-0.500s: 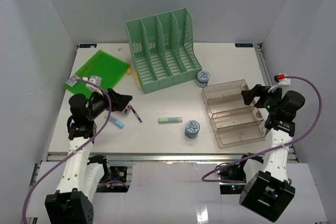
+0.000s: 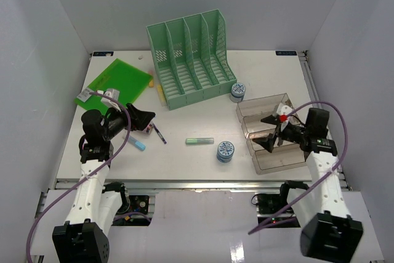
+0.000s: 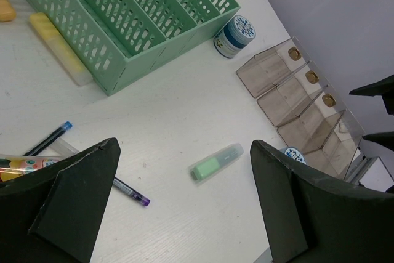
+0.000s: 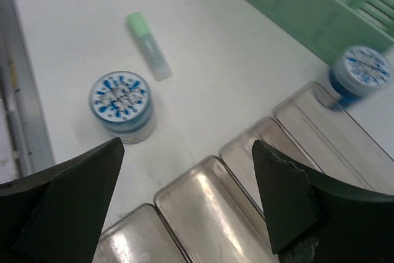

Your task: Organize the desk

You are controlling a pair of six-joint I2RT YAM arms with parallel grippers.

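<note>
Right gripper [image 2: 266, 132] hangs over the clear plastic stepped tray [image 2: 284, 158], fingers spread wide, nothing between them; the tray sits on the right side of the large flat white desk [image 2: 203, 109], which fills the middle of the overhead view; left gripper [image 2: 148, 119] is high over the desk's left side, jaws parted too and empty, well clear of the surface; between the arms lie a pale green highlighter [image 2: 200, 141] and a blue-lidded round jar [image 2: 225, 151], near each other; a purple-tipped pen [image 2: 159, 133] lies just beside the left fingers; the green slotted file rack [image 2: 192, 60] stands upright at the back, a second blue-lidded jar [image 2: 237, 92] by its right corner; a flat green plastic folder [image 2: 120, 81] lies far left.
</note>
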